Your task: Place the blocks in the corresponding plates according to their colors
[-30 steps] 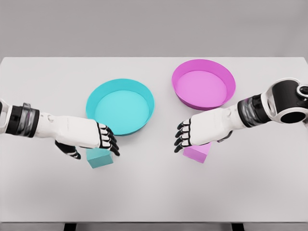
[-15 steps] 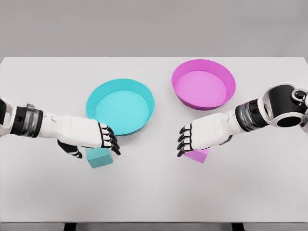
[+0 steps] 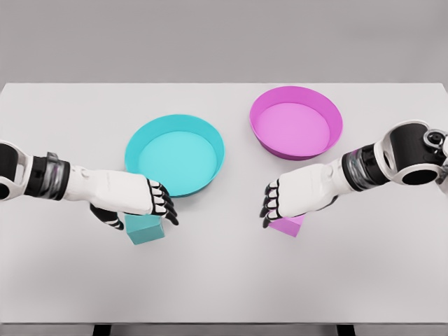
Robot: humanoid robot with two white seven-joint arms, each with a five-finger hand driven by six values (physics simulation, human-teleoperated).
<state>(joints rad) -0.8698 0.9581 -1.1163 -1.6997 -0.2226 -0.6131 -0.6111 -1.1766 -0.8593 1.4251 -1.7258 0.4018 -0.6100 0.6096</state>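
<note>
Left hand (image 3: 140,199) hovers over the teal block (image 3: 146,229), fingers loosely curled, grasp unconfirmed. Right hand (image 3: 283,199) likewise covers the pink block (image 3: 287,225). Both blocks lie nearer the robot than the teal plate (image 3: 175,127). Judged rigid, light; grip opposite flat faces.

A single head view looks steeply down and forward from above the near edge of the white surface (image 3: 224,280), taking in its full width up to the grey backdrop, both arms entering from the sides at about mid-height
</note>
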